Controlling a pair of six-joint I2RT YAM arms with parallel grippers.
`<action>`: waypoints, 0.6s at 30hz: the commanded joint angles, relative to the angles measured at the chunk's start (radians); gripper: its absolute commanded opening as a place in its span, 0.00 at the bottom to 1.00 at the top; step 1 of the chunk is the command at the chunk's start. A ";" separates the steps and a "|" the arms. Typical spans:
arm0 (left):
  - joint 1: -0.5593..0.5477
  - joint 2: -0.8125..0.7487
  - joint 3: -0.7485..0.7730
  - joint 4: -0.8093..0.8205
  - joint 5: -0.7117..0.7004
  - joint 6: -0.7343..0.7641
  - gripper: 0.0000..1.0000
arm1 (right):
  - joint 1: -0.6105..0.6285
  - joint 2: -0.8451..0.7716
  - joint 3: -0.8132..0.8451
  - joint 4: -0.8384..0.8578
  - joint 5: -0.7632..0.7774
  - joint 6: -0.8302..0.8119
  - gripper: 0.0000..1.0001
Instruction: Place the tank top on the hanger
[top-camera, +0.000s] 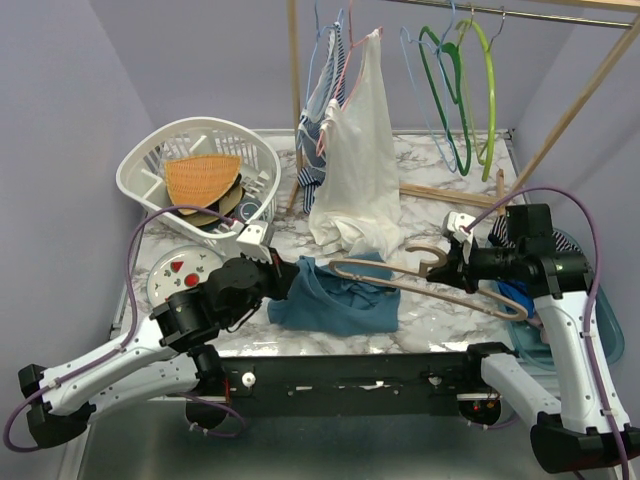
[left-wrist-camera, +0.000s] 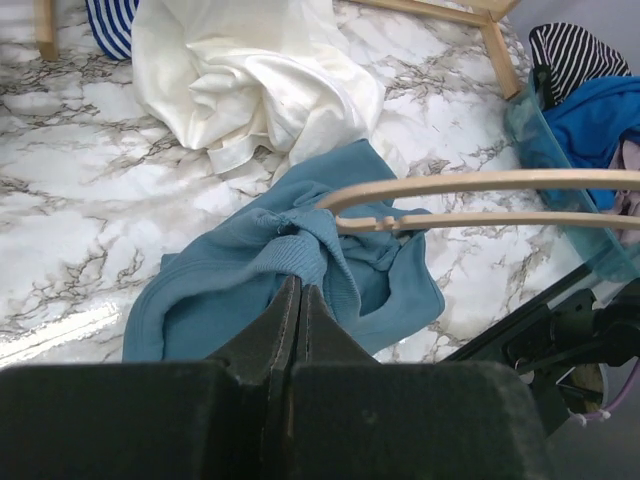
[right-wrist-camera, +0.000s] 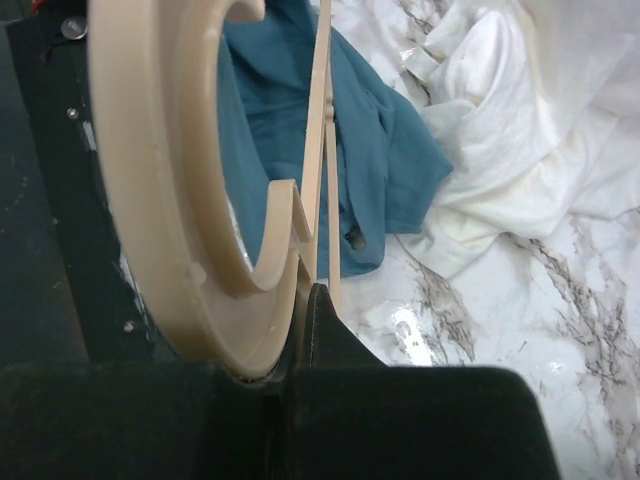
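The teal-blue tank top lies crumpled on the marble table near the front edge. My left gripper is shut on a bunched fold of its upper edge; in the left wrist view the jaws pinch the ribbed fabric. My right gripper is shut on the beige hanger near its hook and holds it level above the table. The hanger's left end reaches over the gathered fabric. In the right wrist view the hanger's thick curve fills the left, with the top behind it.
A long cream-white garment hangs from the wooden rack and pools just behind the top. A striped garment and green hangers hang on the rail. A white laundry basket sits back left, a round plate left, and a blue bin right.
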 joint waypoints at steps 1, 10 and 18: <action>0.019 -0.017 0.010 -0.054 0.022 -0.001 0.00 | -0.006 0.014 0.001 -0.150 -0.098 -0.135 0.01; 0.020 0.003 0.058 -0.043 0.085 0.017 0.00 | -0.004 0.080 0.005 -0.233 -0.193 -0.236 0.00; 0.020 -0.004 0.106 -0.037 0.213 0.034 0.00 | 0.040 0.176 0.048 -0.195 -0.287 -0.255 0.00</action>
